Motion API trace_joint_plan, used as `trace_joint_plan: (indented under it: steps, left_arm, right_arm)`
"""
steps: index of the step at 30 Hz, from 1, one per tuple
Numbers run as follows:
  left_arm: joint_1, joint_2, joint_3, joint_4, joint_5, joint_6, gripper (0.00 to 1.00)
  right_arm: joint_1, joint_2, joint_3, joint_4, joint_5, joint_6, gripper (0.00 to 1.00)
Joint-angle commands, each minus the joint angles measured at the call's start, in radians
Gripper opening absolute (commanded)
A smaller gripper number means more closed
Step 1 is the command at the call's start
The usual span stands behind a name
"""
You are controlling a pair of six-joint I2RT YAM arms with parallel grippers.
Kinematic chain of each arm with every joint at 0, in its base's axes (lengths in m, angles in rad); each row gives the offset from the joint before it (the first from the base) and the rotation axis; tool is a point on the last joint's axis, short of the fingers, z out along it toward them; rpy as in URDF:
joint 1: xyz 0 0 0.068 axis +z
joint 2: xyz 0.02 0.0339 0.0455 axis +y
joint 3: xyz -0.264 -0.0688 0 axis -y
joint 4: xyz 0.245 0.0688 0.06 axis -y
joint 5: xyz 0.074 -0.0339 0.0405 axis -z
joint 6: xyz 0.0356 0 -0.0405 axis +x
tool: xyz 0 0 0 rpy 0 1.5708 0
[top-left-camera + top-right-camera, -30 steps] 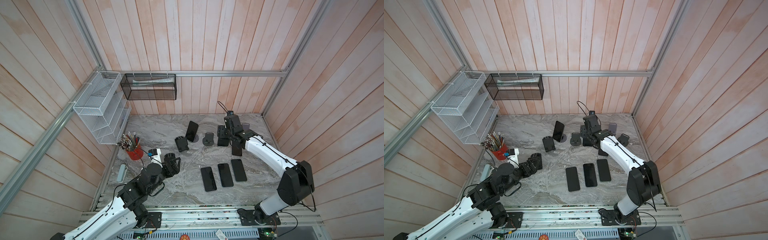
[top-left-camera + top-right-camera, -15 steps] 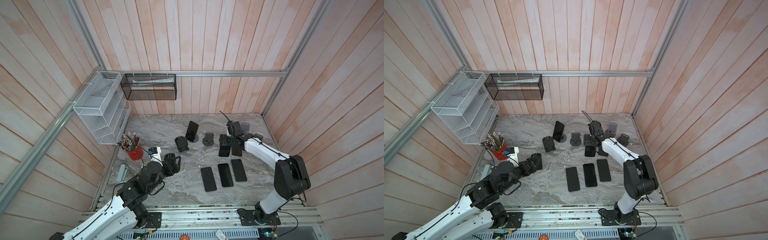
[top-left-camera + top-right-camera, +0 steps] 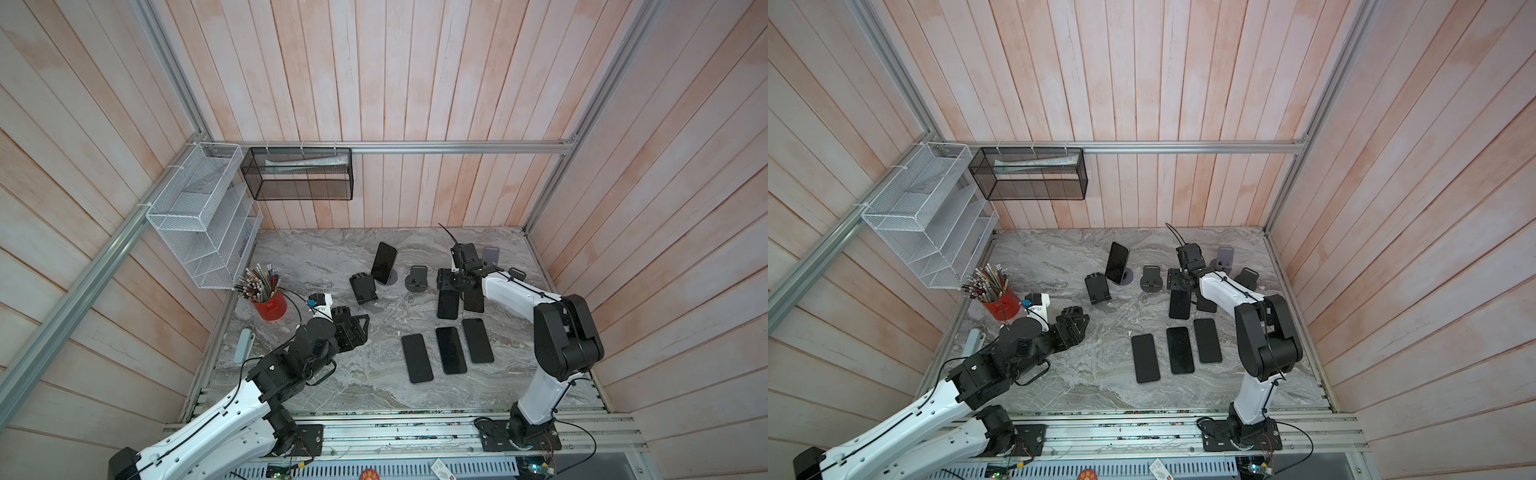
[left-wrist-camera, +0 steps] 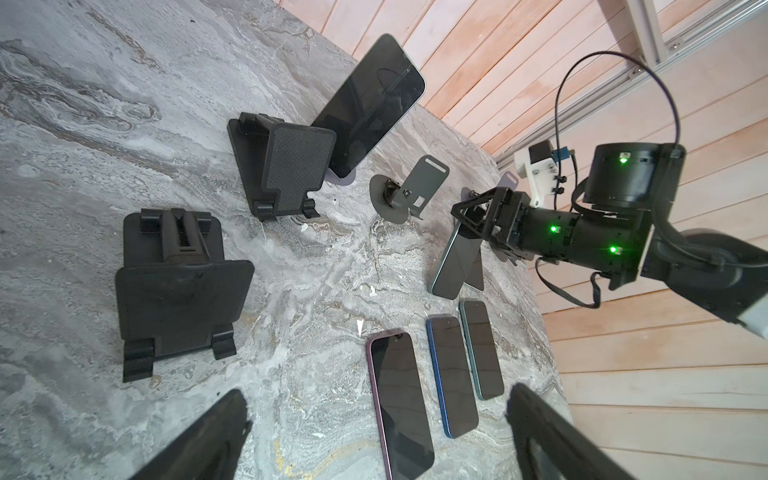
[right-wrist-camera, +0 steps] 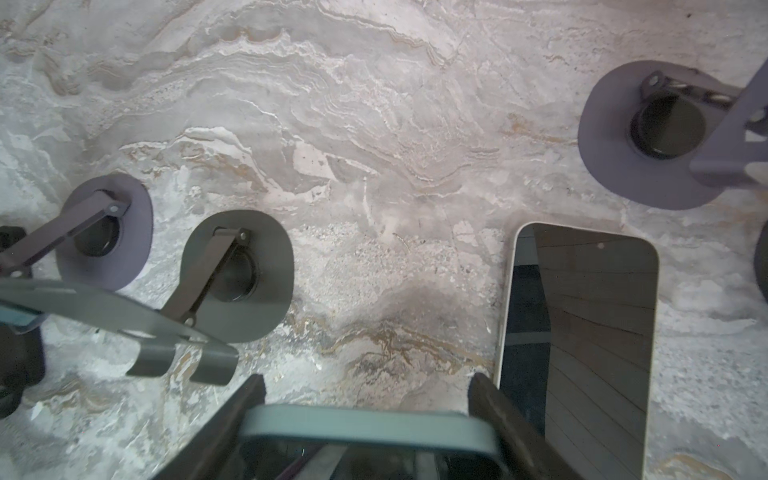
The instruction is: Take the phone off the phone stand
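My right gripper (image 3: pixel 451 284) (image 5: pixel 368 384) is shut on the top end of a dark, teal-edged phone (image 3: pixel 448 304) (image 5: pixel 365 426). The phone hangs tilted, its lower end close to the marble table (image 3: pixel 316 266), off every stand. In the left wrist view the same phone (image 4: pixel 455 266) slopes down from the right gripper (image 4: pixel 473 216). An empty grey phone stand (image 3: pixel 417 277) is just to its left. Another phone (image 3: pixel 383 262) leans on a round stand further left. My left gripper (image 3: pixel 359 328) (image 4: pixel 378 395) is open over the table's left side, holding nothing.
Three phones (image 3: pixel 417 357) (image 3: pixel 451 350) (image 3: pixel 478 340) lie flat side by side in front. A white-edged phone (image 5: pixel 582 332) lies beside the held one. Black folding stands (image 4: pixel 286 166) (image 4: pixel 178 286), two empty stands (image 3: pixel 490 253) (image 3: pixel 516 274) and a red pencil cup (image 3: pixel 270 305) are also on the table.
My right gripper has carried the phone away from the back stands, toward the front and lower. The left arm has moved only slightly.
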Motion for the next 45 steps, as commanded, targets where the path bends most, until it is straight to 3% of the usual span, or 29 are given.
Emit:
trace_joint_plan:
  steps: [1, 22, 41, 45]
  left_arm:
    - [0.006, -0.002, 0.033, 0.03, 0.03, 0.014, 0.99]
    - [0.011, 0.005, -0.022, 0.096, 0.024, -0.037, 0.99]
    - [0.05, 0.096, 0.036, 0.096, 0.022, -0.013, 0.99]
    - [0.062, 0.114, 0.056, 0.096, 0.022, 0.038, 0.99]
  right_arm:
    - [-0.003, 0.058, 0.026, 0.009, 0.045, 0.006, 0.66]
    - [-0.014, 0.193, 0.022, 0.095, 0.048, 0.025, 0.73]
    - [-0.029, 0.171, -0.009, 0.128, -0.05, 0.02, 0.8]
    - [-0.033, 0.131, -0.027, 0.135, -0.051, 0.018, 0.81]
